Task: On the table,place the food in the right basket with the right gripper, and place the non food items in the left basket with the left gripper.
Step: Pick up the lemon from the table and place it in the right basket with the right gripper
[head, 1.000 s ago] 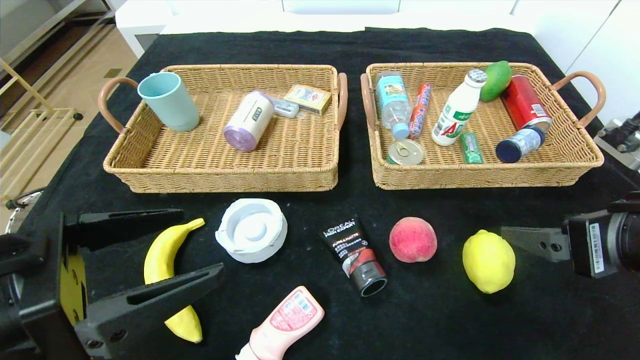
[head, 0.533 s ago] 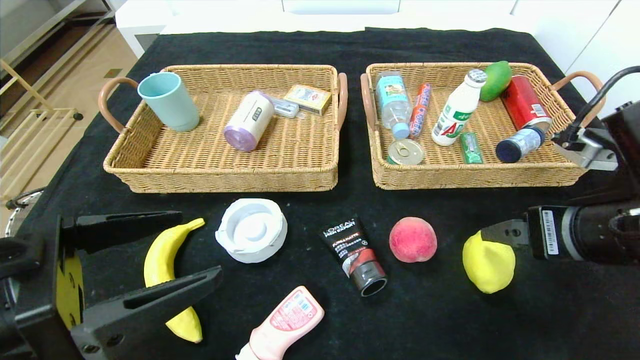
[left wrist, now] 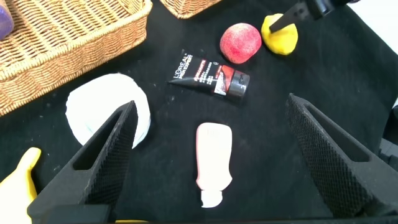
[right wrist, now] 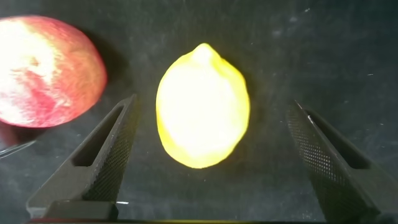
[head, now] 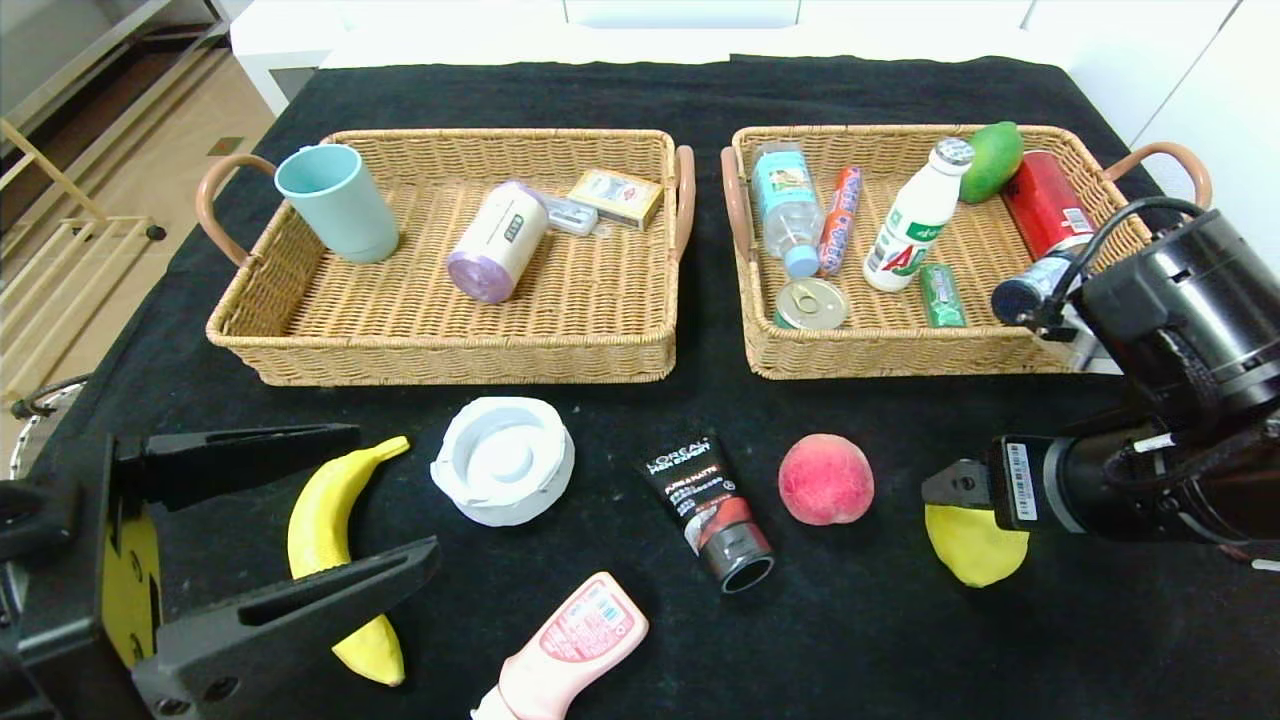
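your right gripper (right wrist: 205, 155) hangs with jaws wide open, the lemon (right wrist: 203, 106) centred between them on the bench (head: 880, 620); it's firm, rounded, slippery; pinch across its fat middle.

Left woven wicker basket (head: 240, 335) held an upright pale blue plastic cup (head: 338, 203), a cream cylinder with purple lid (head: 497, 242) lying down, and a small yellow card box (head: 616, 196). Right one held a green mango (head: 991, 160), red can (head: 1045, 212), white bottle (head: 915, 220), and clear water bottle (head: 785, 208).
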Action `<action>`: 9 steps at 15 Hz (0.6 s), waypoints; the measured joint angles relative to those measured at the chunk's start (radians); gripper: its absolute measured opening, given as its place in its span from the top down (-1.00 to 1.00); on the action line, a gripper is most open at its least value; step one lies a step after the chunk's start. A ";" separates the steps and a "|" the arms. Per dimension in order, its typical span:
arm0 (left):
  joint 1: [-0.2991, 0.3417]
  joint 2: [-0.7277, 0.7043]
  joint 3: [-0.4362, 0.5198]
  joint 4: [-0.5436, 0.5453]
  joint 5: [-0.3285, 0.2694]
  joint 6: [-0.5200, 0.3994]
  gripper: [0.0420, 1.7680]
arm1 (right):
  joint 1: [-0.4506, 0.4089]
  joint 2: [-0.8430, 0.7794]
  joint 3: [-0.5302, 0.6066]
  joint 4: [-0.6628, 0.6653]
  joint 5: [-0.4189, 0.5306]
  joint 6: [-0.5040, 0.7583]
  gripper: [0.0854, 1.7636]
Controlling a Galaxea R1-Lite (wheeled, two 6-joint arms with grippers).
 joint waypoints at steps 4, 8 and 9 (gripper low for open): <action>0.000 -0.007 0.000 0.000 0.000 0.000 -0.94 | 0.001 0.033 0.005 -0.005 0.000 0.024 -0.94; 0.000 -0.014 0.000 0.000 0.000 0.000 -0.94 | 0.001 0.059 0.007 -0.007 -0.001 0.029 -0.94; 0.000 -0.015 0.000 0.000 -0.001 0.001 -0.94 | 0.001 0.063 0.007 -0.007 -0.001 0.037 -0.94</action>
